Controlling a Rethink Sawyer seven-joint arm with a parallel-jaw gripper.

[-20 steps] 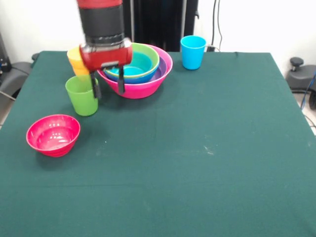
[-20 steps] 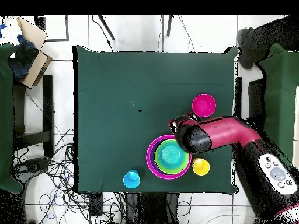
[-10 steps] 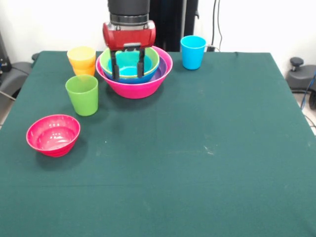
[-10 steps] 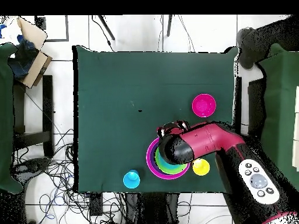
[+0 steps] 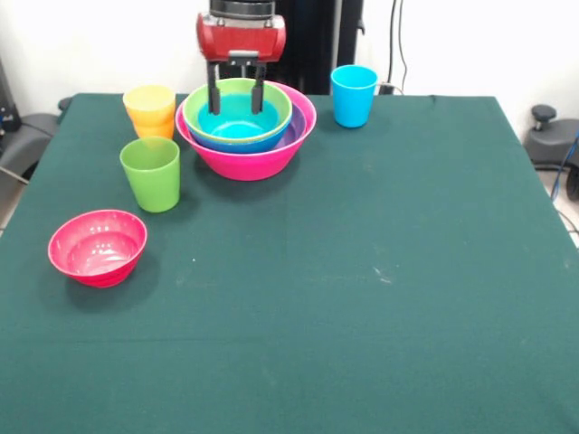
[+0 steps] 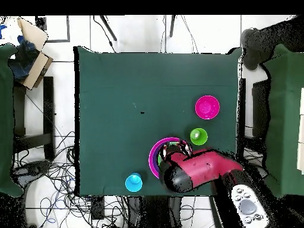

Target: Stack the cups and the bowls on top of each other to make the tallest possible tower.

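Four cups [image 5: 151, 173], one red-pink bowl [image 5: 98, 246] apart, nested bowls [image 5: 246, 129], tool [image 5: 235, 98] spread, empty

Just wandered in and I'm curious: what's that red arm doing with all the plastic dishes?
It is stacking them. The hand hangs open and empty over the nest of bowls. The green cup, the red-pink bowl, the blue cup and a yellow cup set in an orange one stand apart on the table.

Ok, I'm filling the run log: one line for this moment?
hand: open, empty, above nested bowls | pink bowl: holds the stack | green cup, red-pink bowl, blue cup: loose
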